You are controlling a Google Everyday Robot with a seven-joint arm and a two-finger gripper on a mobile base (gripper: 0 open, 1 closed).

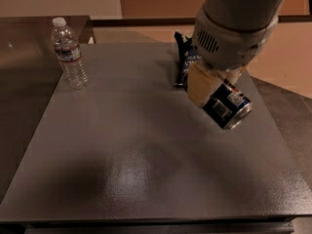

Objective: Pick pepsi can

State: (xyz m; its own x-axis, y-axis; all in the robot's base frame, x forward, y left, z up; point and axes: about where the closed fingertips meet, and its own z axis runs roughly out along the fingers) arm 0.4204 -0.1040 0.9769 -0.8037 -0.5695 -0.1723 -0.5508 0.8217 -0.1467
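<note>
The pepsi can [226, 106] is dark blue with a white label panel and a silver end. It hangs tilted in the air above the right part of the grey table [122, 150]. My gripper [214, 92] is shut on it, with its tan fingers [197, 86] against the can's upper left side. The large pale arm housing [234, 23] above hides the gripper's upper part.
A clear plastic water bottle [69, 53] with a white cap stands at the table's back left. A dark blue crinkly chip bag [184, 58] stands at the back, just behind the gripper. The table's right edge borders a darker floor.
</note>
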